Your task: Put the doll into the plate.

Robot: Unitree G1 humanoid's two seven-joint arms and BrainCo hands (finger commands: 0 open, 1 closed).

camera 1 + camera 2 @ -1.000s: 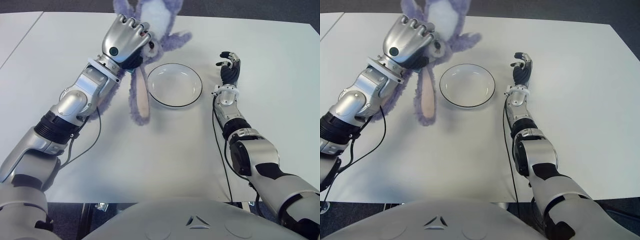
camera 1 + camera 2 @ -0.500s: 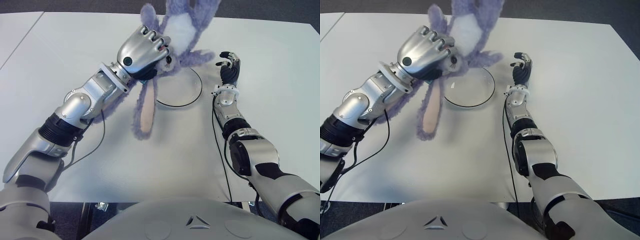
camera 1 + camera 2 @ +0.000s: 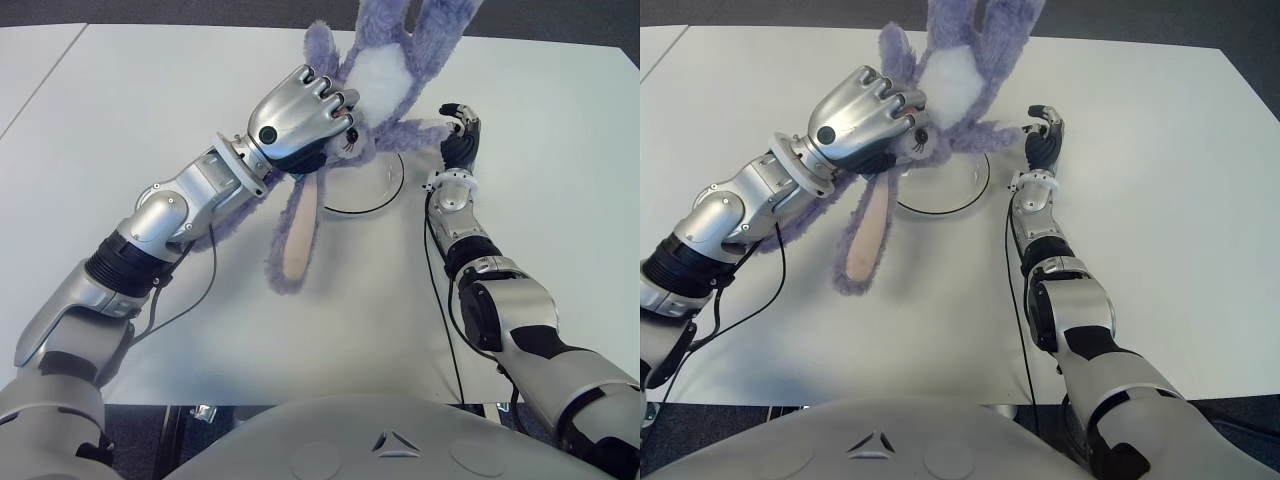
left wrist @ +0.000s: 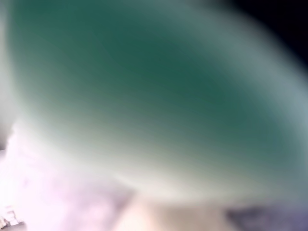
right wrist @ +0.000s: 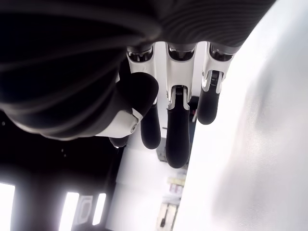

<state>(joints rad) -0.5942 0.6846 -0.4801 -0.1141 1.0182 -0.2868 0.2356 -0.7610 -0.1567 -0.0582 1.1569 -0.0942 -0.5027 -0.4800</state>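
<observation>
The doll (image 3: 392,62) is a purple plush rabbit with a white belly. My left hand (image 3: 303,115) is shut on it at the head and holds it in the air over the far part of the plate (image 3: 362,196). One long ear (image 3: 296,238) hangs down to the left of the plate, above the table. The plate is a shallow clear dish with a dark rim, and only its near half shows under the doll. My right hand (image 3: 460,133) shows just right of the plate, fingers relaxed and holding nothing. The left wrist view is filled by a blur.
The white table (image 3: 330,330) spreads out on every side of the plate. A dark floor shows past its far edge (image 3: 150,12). Thin black cables (image 3: 195,290) run along both forearms.
My left hand has carried the doll to the right, from left of the plate to above it, hiding the plate's far half. The right hand has not moved.
</observation>
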